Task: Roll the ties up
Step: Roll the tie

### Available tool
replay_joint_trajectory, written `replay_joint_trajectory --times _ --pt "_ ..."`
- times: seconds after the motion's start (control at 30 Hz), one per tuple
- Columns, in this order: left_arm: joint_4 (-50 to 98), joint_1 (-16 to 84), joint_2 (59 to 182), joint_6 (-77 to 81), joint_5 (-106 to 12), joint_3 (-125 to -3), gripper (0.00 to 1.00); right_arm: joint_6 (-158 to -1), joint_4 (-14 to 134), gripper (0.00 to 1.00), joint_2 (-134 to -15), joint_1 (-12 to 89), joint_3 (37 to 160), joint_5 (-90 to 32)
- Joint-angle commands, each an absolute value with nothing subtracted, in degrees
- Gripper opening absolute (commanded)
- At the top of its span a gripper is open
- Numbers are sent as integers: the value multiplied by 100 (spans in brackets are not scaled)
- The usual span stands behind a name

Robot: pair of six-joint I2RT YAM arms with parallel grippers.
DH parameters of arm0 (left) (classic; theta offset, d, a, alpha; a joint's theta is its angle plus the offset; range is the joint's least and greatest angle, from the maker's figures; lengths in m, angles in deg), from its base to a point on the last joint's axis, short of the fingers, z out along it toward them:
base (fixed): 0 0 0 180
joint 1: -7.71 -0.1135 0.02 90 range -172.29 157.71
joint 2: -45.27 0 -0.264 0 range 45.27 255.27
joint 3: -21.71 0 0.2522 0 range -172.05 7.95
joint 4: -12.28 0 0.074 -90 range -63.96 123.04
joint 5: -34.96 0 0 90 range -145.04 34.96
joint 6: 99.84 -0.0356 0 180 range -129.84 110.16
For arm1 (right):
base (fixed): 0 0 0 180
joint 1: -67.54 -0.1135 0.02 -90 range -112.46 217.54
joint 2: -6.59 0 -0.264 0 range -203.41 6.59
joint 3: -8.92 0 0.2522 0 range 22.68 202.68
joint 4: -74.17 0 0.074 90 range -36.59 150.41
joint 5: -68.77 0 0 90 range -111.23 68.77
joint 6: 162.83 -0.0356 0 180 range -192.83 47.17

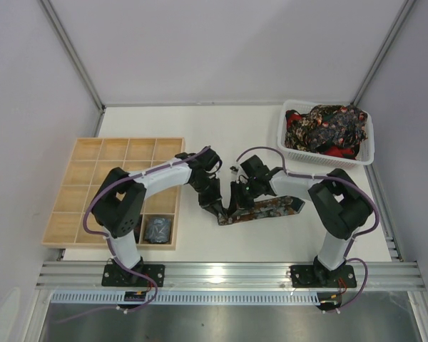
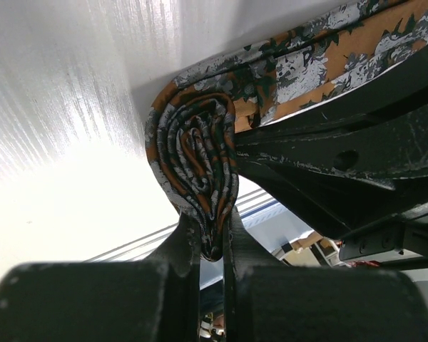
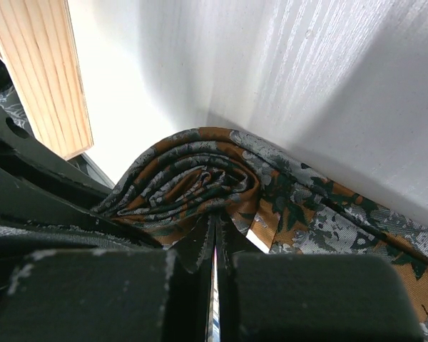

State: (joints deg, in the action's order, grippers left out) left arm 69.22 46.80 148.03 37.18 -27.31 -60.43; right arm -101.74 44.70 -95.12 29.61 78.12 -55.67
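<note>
One tie (image 1: 271,207), orange-brown with grey and dark green pattern, lies on the white table in front of the arms. Its left end is wound into a coil (image 2: 196,160) standing on edge. My left gripper (image 2: 212,229) is shut on the coil's lower edge, with fabric squeezed between its fingers. My right gripper (image 3: 216,217) comes from the other side and is shut with its tips pinched into the coil (image 3: 189,178), whose folds converge at my left gripper. From above, the left gripper (image 1: 217,207) and the right gripper (image 1: 236,204) meet at the tie's left end. The unrolled length (image 3: 357,235) trails right.
A white mesh basket (image 1: 329,161) at the back right holds a heap of more ties (image 1: 327,128). A pale wooden grid tray (image 1: 85,178) lies at the left, with a small dark coil (image 1: 158,229) in its near right cell. The tray's corner (image 3: 50,71) is close to the coil.
</note>
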Motion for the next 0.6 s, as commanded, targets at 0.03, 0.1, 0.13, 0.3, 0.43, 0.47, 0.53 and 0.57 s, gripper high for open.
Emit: replay_joint_trajectory --times 0.03,0.1,0.13,0.3,0.43,0.47,0.53,0.57 --pt "5988 4709 14714 4280 -2032 -6632 0 -10368 4933 0 -9800 2913 7937 -5823" --pt "5918 4718 14714 4342 -2085 -6702 0 -10447 5003 0 -9879 2940 7946 -5937" --pt "5909 4726 14731 4403 -2102 -6737 0 -10465 5038 0 -9914 2931 7981 -5990" --pt "5847 4823 15003 4518 -1980 -7176 1 -10614 5205 0 -10046 2913 8051 -6166" --pt "5707 4902 15144 4710 -1944 -7317 0 -10649 5197 0 -10081 2940 8104 -6219" --pt "5637 4911 15162 4755 -1927 -7265 1 -10658 5197 0 -10081 2940 8121 -6228" --pt "5435 4911 15188 4921 -1901 -7221 0 -10649 5215 0 -10081 2948 8148 -6245" --pt "5330 4920 15223 4992 -1866 -7186 0 -10658 5232 0 -10090 2949 8148 -6254"
